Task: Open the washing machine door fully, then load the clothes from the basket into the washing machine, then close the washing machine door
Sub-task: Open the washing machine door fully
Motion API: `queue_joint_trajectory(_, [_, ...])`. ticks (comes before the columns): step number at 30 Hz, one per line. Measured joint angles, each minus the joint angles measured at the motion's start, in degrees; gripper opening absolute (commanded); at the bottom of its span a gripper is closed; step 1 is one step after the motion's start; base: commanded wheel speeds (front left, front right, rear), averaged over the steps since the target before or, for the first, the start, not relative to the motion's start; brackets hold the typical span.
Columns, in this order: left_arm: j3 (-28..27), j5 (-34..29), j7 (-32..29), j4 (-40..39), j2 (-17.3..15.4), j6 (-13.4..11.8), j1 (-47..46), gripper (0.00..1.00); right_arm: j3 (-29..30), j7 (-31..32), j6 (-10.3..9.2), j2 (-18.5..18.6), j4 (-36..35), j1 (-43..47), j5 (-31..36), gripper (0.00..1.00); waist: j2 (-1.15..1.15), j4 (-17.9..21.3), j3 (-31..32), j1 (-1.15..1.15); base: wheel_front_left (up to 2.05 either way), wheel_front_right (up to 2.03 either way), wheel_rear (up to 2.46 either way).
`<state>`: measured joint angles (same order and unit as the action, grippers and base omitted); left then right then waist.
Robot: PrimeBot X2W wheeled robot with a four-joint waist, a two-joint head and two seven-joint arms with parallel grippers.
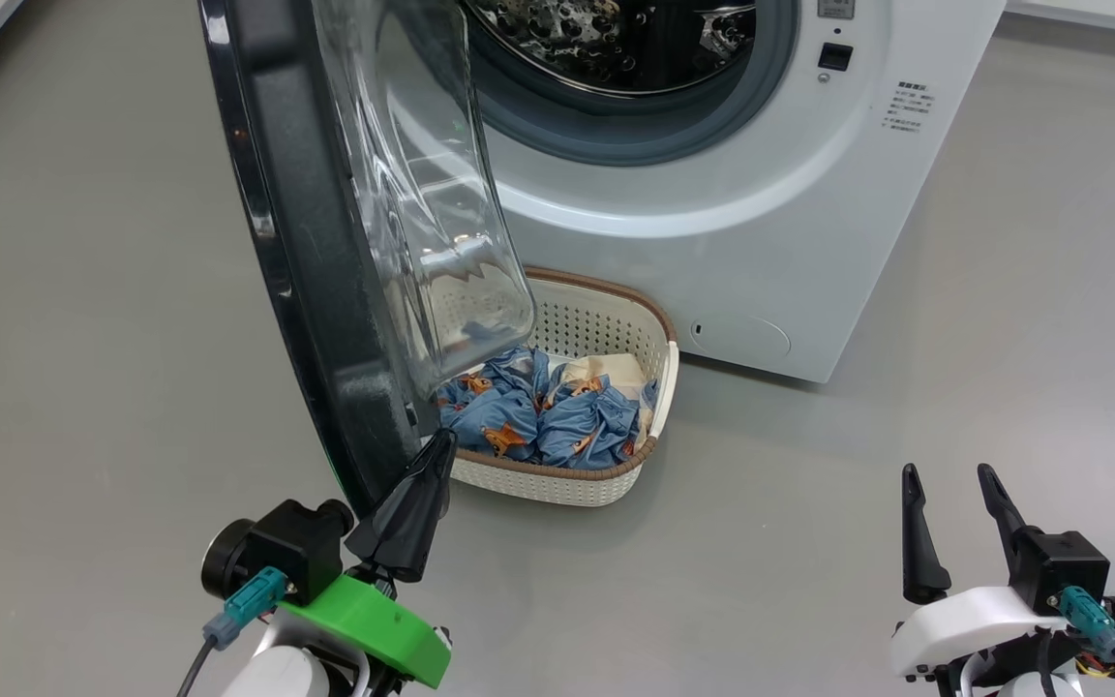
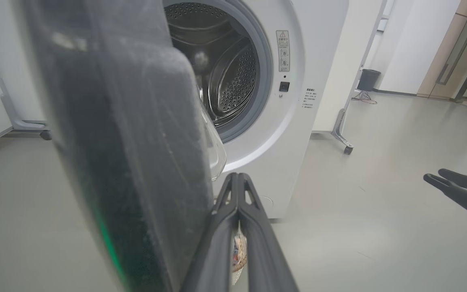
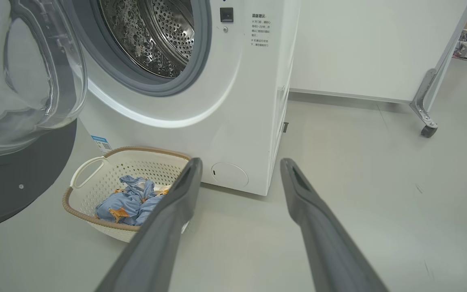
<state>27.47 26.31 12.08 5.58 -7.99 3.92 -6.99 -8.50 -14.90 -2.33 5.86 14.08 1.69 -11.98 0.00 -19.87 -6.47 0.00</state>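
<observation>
The washing machine door (image 1: 325, 271) stands swung out from the white washing machine (image 1: 761, 242), its black rim edge-on to me and its glass bowl over the basket. The steel drum (image 3: 156, 36) is in sight. The cream basket (image 1: 606, 319) sits on the floor before the machine with blue printed clothes (image 1: 548, 416) inside. My left gripper (image 1: 441, 440) is shut with nothing in it, its tips close by the door's lower rim on the bowl side (image 2: 237, 176). My right gripper (image 1: 948, 474) is open and empty above the floor, right of the basket (image 3: 95, 178).
Bare grey floor (image 1: 1003, 387) stretches right of the machine. A white partition on castors (image 3: 428, 129) stands behind it. A small dark bin (image 2: 368, 79) is far back. The door's rim blocks the way to the basket from the left.
</observation>
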Motion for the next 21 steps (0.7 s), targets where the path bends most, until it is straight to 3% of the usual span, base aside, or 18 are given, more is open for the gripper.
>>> queue_joint_trajectory(21, [-4.2, 1.07, -0.42, -0.19, -1.07, -2.53, 0.81, 0.0, 0.54, 0.0, 0.71, -0.27, 0.02, 0.05, 0.46, 1.0, 0.0, -7.44, 0.01, 0.0, 0.0, 0.0, 0.0])
